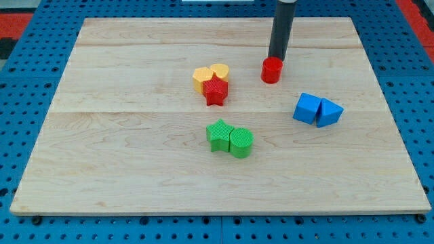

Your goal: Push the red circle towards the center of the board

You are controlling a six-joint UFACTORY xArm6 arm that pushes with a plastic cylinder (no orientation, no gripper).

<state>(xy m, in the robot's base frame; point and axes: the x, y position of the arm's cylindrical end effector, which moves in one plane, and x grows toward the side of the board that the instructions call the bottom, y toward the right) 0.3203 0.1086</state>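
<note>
one red circle (271,70) touches my tip (276,58) just above it; no gripper shows, so its state is unknown.

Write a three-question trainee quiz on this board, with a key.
1. True or false: my tip sits just above the red circle in the view.
2. Which block touches the red star? A) blue cube B) yellow hexagon C) green star
3. How many blue blocks are there?

Key: 1 true. 2 B, the yellow hexagon. 3 two, a blue cube and a blue triangle, at the view's right.
</note>
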